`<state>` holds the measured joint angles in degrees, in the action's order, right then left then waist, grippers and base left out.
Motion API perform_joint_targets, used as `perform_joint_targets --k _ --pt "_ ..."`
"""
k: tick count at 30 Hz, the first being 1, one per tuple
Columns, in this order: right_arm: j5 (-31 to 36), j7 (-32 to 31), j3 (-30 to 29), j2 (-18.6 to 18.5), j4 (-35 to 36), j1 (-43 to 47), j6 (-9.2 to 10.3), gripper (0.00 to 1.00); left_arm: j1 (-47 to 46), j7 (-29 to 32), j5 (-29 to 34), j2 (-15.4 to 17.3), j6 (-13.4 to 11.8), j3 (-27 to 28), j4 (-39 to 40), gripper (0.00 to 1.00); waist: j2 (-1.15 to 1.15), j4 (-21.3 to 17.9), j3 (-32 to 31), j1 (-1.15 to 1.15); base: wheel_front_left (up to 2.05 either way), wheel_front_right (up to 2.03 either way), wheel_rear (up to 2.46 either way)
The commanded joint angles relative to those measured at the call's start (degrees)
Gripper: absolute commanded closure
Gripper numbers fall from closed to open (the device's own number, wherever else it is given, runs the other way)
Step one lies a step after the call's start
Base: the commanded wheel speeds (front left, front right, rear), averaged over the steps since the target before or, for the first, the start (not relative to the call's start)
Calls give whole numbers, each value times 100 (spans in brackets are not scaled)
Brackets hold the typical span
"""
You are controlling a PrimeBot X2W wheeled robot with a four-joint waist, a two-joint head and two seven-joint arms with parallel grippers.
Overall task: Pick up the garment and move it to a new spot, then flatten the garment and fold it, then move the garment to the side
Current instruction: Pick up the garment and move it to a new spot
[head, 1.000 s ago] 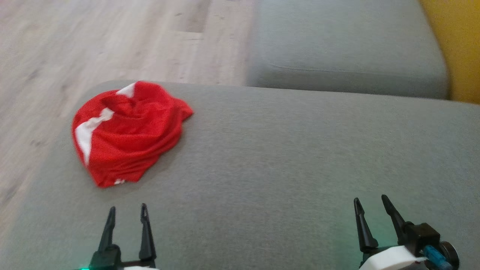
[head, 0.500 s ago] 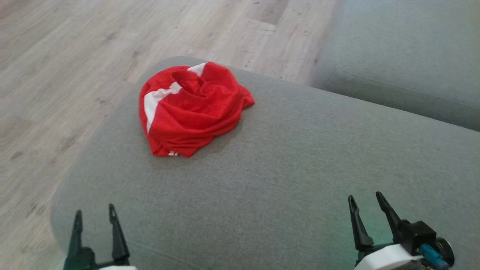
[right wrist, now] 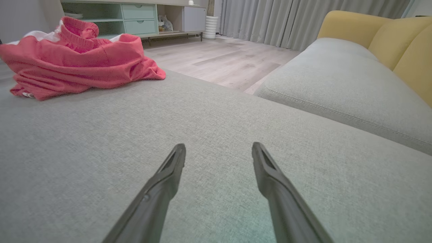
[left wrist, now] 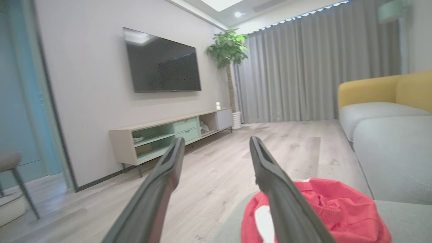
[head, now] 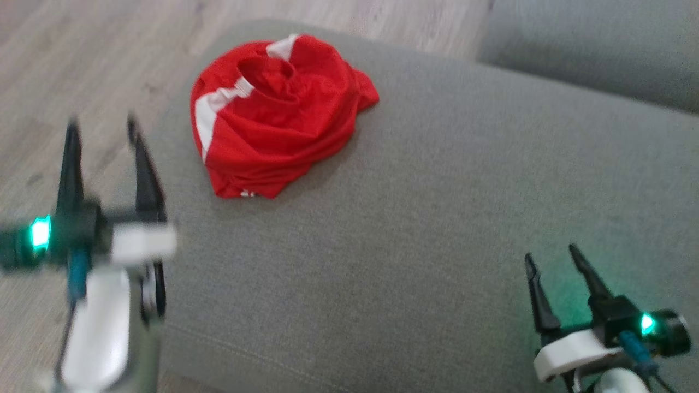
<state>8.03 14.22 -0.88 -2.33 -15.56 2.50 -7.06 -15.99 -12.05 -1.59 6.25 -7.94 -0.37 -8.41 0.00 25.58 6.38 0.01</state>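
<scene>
A red garment (head: 276, 117) with white stripes lies crumpled in a heap near the far left corner of a grey cushion (head: 437, 218). It also appears low right in the left wrist view as the garment (left wrist: 337, 212) and at the upper left in the right wrist view as the garment (right wrist: 74, 62). My left gripper (head: 101, 123) is open and raised over the cushion's left edge, left of the garment and apart from it. My right gripper (head: 551, 254) is open over the cushion's near right part, far from the garment. Both hold nothing.
Wooden floor (head: 65, 71) lies left of and beyond the cushion. A second grey cushion (head: 595, 49) sits at the far right, with a yellow backrest (right wrist: 388, 37). A TV cabinet (left wrist: 168, 135), a wall screen and a potted plant (left wrist: 227, 50) stand across the room.
The camera has tilted and shifted, so the scene sits differently. My left arm has risen and reached forward to beside the garment. The garment itself has not moved; both grippers stay open.
</scene>
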Motion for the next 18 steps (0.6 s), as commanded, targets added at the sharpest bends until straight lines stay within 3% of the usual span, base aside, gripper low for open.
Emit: perform_joint_targets --k 1,3,9,14,18 --pt "110 78 61 -139 234 -242 -43 0 -781 241 0 218 163 64 -39 0 0 -101 514 -1 0 0 0" --pt "172 78 27 -284 314 -297 -43 0 -1488 614 -43 263 382 -79 -411 0 0 -152 756 -1 0 0 0" --pt "187 78 -76 -678 528 -349 -43 0 -2959 1635 -228 180 671 -247 -1753 0 0 -232 1217 -1 0 0 0" --pt "84 78 -193 -983 712 -329 -43 0 -3912 2242 -366 86 802 -319 -3237 0 0 -335 1544 -1 0 0 0" --pt "20 78 -206 -1098 781 -310 -43 0 -4267 2457 -283 126 705 -407 -4223 0 0 -432 1701 -1 0 0 0"
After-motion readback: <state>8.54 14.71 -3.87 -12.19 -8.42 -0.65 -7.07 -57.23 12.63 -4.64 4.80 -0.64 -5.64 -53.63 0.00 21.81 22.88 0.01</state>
